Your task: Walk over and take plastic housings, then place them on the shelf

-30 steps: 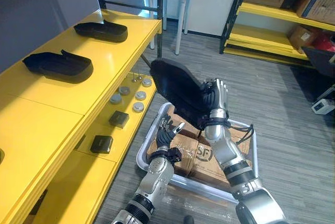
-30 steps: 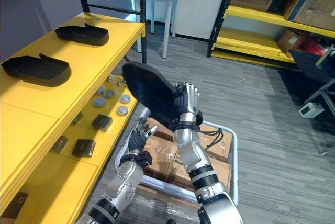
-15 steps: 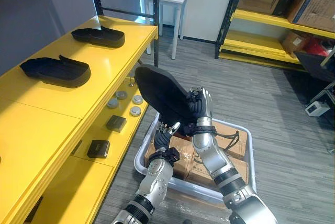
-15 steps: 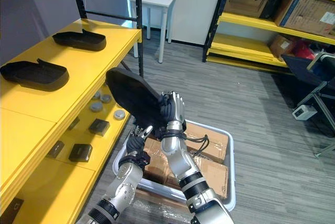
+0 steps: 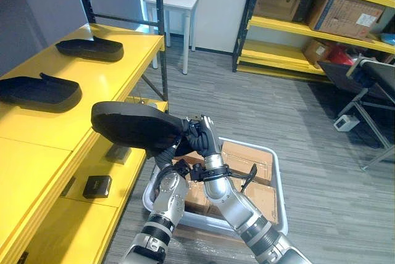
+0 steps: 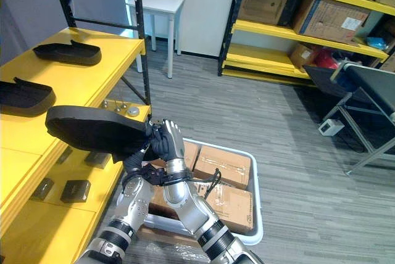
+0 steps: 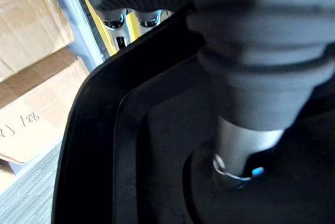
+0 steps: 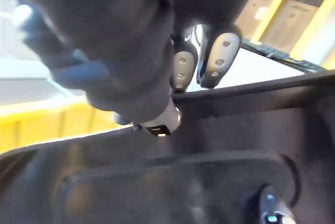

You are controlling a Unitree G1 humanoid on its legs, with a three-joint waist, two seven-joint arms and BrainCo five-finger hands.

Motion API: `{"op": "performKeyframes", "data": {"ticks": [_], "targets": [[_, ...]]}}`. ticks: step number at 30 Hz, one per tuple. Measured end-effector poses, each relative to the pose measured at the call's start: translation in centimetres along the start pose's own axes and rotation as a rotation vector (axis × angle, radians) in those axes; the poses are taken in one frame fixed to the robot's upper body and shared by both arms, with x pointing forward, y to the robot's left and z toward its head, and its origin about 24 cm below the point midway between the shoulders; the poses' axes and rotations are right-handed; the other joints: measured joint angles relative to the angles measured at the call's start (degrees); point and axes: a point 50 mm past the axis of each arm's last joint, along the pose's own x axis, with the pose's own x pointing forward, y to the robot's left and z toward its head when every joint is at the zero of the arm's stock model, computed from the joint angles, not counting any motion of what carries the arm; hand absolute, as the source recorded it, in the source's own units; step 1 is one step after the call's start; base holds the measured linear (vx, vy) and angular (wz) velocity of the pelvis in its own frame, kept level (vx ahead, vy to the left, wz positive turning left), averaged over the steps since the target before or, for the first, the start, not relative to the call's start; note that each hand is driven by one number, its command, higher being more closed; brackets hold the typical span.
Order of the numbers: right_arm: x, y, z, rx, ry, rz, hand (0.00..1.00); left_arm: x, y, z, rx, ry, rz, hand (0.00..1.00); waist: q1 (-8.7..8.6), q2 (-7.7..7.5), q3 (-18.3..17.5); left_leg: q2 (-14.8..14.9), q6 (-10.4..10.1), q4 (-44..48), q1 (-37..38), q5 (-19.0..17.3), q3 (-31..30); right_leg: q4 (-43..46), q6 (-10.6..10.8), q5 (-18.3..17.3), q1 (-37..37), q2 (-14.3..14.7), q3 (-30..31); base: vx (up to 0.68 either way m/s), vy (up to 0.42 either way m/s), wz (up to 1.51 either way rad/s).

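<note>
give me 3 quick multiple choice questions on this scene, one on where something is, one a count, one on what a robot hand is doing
1. The white bin stands:
A. on the floor beside the yellow shelf
B. on top of that shelf
C. on a chair

2. Black housings lying on the shelf top:
A. one
B. two
C. four

3. The right robot hand is:
A. open, away from everything
B. curled on a housing held up in the air
C. shut, holding nothing

Answers:
1 A: grey floor shows round its rim, next to the shelf.
2 B: two lie there, apart from each other.
3 B: its fingers wrap the edge of the held housing.
</note>
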Motion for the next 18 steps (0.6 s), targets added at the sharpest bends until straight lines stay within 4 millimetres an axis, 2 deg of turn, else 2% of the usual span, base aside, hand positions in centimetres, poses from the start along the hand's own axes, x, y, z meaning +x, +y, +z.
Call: {"op": "performKeyframes", "data": {"ticks": [12, 13, 16, 18], "targets": [[-0.9, 0.1, 0.4, 0.07, -0.02, -0.004, 1.0, -0.3, 0.3, 1.2, -0.128, -0.076, 0.038, 1.0, 0.39, 0.0, 0.0, 0.4, -0.2, 0.0, 0.1, -0.1, 0.1, 0.0, -0.1, 0.0, 0.0, 0.3, 0.1, 0.03, 0.076, 0.0], [-1.5, 0.3, 0.4, 0.124, -0.013, 0.009, 1.0, -1.4, 1.9, 1.5, -0.128, -0.117, 0.017, 1.0, 0.82, 0.01, 0.0, 0.4, -0.2, 0.0, 0.1, -0.1, -0.4, -0.1, -0.2, -0.1, 0.3, 0.3, -0.4, 0.06, 0.158, 0.15], [-2.0, 0.4, -0.2, 0.153, 0.028, 0.016, 1.0, -1.7, 2.7, 1.0, -0.096, -0.117, 0.003, 1.0, 1.93, 0.01, 0.0, 0.3, -0.2, 0.0, 0.1, -0.1, -1.0, 0.0, -0.4, -0.2, 0.7, 0.2, -1.1, 0.03, 0.098, 0.13], [-2.2, 0.5, -0.2, 0.165, 0.033, 0.022, 1.0, -2.2, 3.6, 1.1, -0.078, -0.134, -0.003, 1.0, 1.96, 0.12, 0.0, 0.3, -0.2, 0.1, -0.2, -0.1, -1.9, 0.2, -0.7, -0.5, 1.0, 0.2, -1.8, 0.01, 0.05, 0.19]]}}
